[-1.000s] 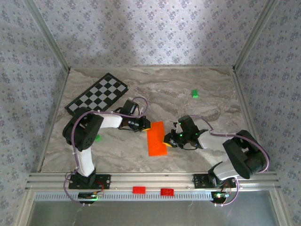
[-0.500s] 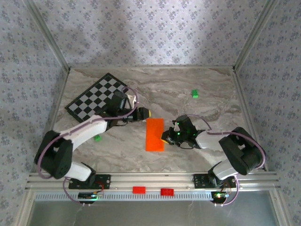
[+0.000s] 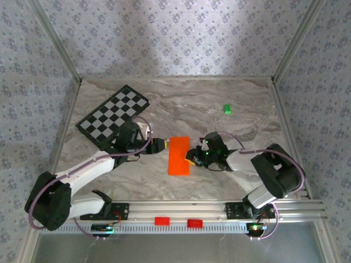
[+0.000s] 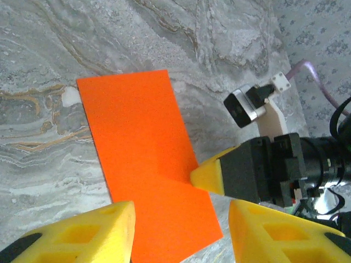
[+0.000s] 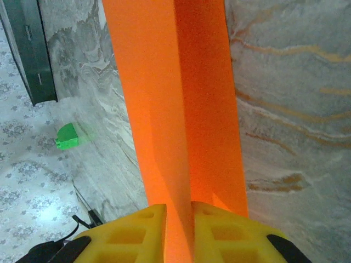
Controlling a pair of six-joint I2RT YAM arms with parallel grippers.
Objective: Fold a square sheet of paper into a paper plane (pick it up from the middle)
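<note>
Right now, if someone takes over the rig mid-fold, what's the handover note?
Left gripper: open, hovering just left of the paper, holding nothing.
Right gripper: jaws narrow, astride the paper's right long edge; a firm grip can't be confirmed.
Paper: on the table between the arms, a layer raised at the right gripper, a narrow rectangle.
Done: it looks folded in half once.
Left: nose and wing folds; no plane shape yet.

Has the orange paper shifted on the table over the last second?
Yes. The orange paper has slid slightly away from the near metal rail and a little left, toward the checkered board, and now lies straighter.
</note>
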